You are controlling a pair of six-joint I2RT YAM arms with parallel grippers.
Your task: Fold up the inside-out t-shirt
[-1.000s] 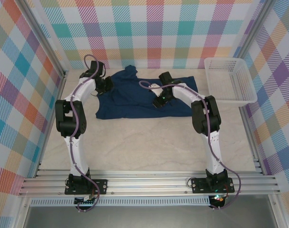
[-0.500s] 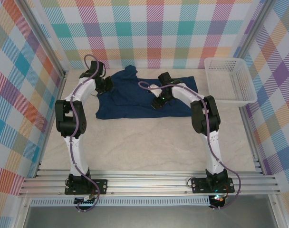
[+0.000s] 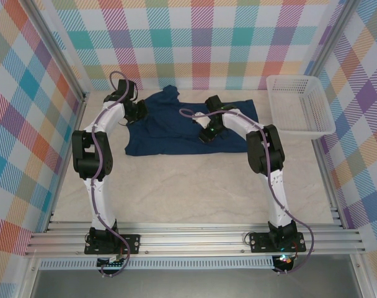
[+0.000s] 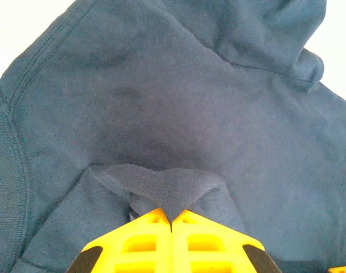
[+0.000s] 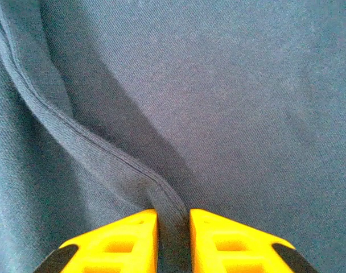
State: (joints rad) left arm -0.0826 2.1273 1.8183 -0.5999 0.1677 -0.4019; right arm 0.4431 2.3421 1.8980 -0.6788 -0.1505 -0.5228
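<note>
Left gripper [image 4: 171, 223] sits pinched shut on a small peak of ribbed cloth [image 4: 161, 190] at the lower middle of its wrist view. At the bottom of its own view, the right gripper [image 5: 173, 230] has its jaws nearly together with a stitched hem ridge [image 5: 104, 159] caught between them. Both holds are on the inside-out t-shirt [image 3: 176, 133], which lies spread and rumpled on the table [image 3: 176, 186] in the upper middle of the overhead view, left of the white basket [image 3: 300, 102]. Either pinch looks shallow, so a quick lift could let the cloth slip free. The right jaws may also hold only one layer, in which case the fold would drag unevenly and bunch.
</note>
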